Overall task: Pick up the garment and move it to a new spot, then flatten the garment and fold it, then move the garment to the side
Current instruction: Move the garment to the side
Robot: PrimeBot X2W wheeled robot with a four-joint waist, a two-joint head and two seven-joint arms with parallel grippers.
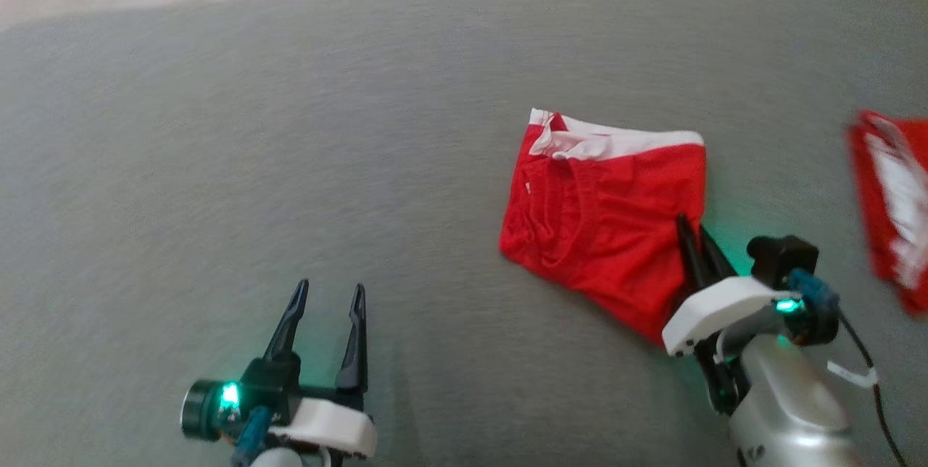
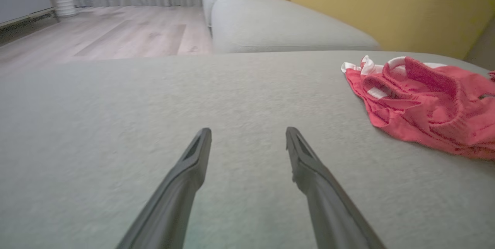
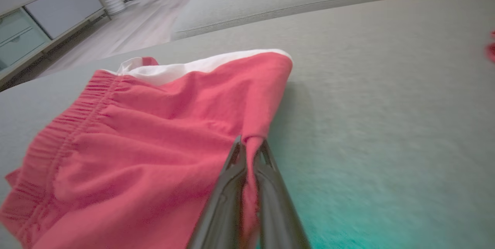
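**Task item.** The garment (image 1: 602, 220) is a red piece of clothing with a white band along its far edge. It lies on the grey sofa cushion (image 1: 290, 126), right of centre in the head view. It is fairly flat, with light wrinkles and folds. In the right wrist view a gathered elastic hem runs down its left side (image 3: 127, 144).

**Right end effector.** The right end effector (image 1: 692, 226) is at the garment's near right edge. Its two dark fingers are pressed together, with a fold of the red fabric pinched between them (image 3: 251, 142). Green light from the wrist lamp falls on the cushion just beside the grip.

**Left end effector.** The left end effector (image 1: 330, 286) is at the lower left of the head view, well apart from the garment. Its fingers are spread wide with nothing between them (image 2: 248, 131). Only bare grey upholstery lies ahead of the tips.

**Surroundings.**
- A second red and white item (image 1: 892, 206) lies at the right edge of the head view. It is blurred and separate from the garment.
- In the left wrist view, a further grey cushion (image 2: 278, 28) sits beyond the first one.
- A yellow backrest (image 2: 386, 5) stands behind it.
- A wooden floor (image 2: 116, 32) extends to the left.
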